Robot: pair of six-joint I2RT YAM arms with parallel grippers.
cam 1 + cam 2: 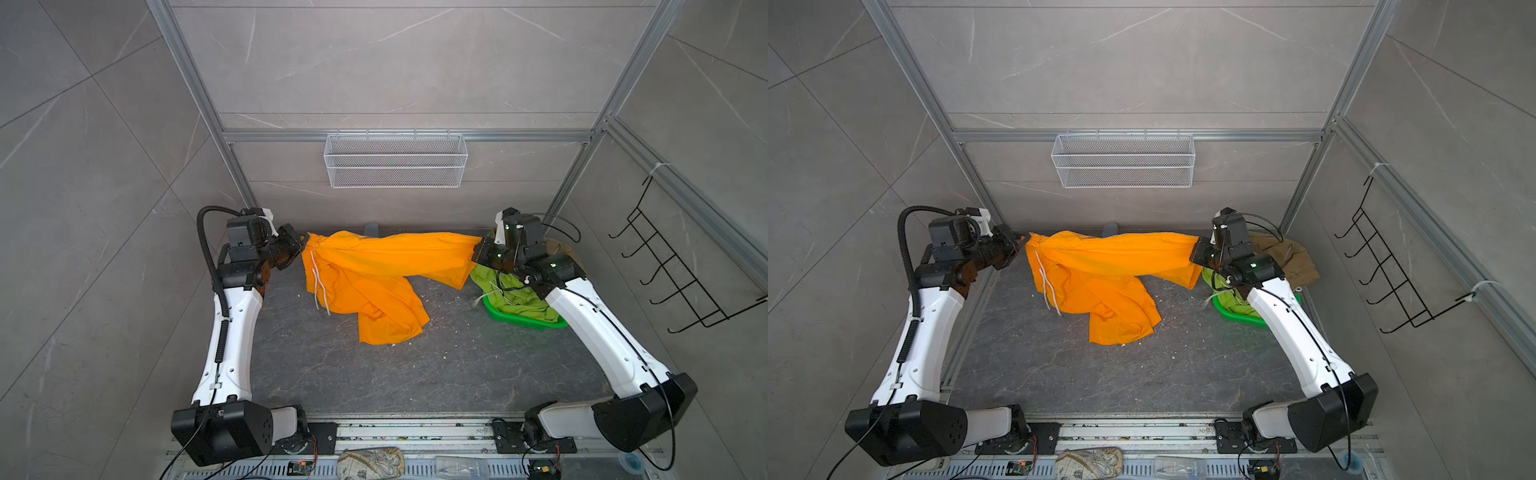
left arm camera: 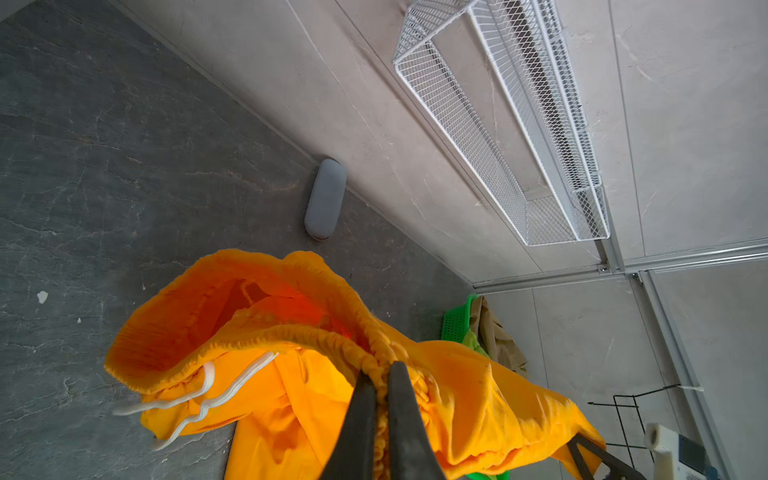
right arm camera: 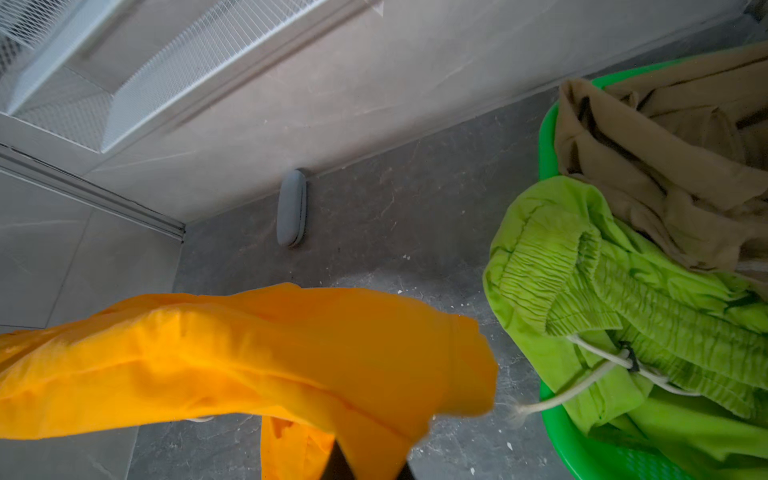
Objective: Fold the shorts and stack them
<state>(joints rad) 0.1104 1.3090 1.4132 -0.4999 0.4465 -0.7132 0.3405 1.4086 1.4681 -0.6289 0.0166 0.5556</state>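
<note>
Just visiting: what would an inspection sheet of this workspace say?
Surface: dark table, speckled with white crumbs.
Job's things: orange shorts held up stretched, lower part on table; lime green shorts and khaki shorts piled in green basket.
Clutter: grey oval case by back wall.
Grippers: left gripper shut on orange waistband; right gripper shut on leg end.
Cables: black conduit on left arm; thin black cable on right arm.
Surroundings: white mesh basket on wall; black wire rack.
</note>
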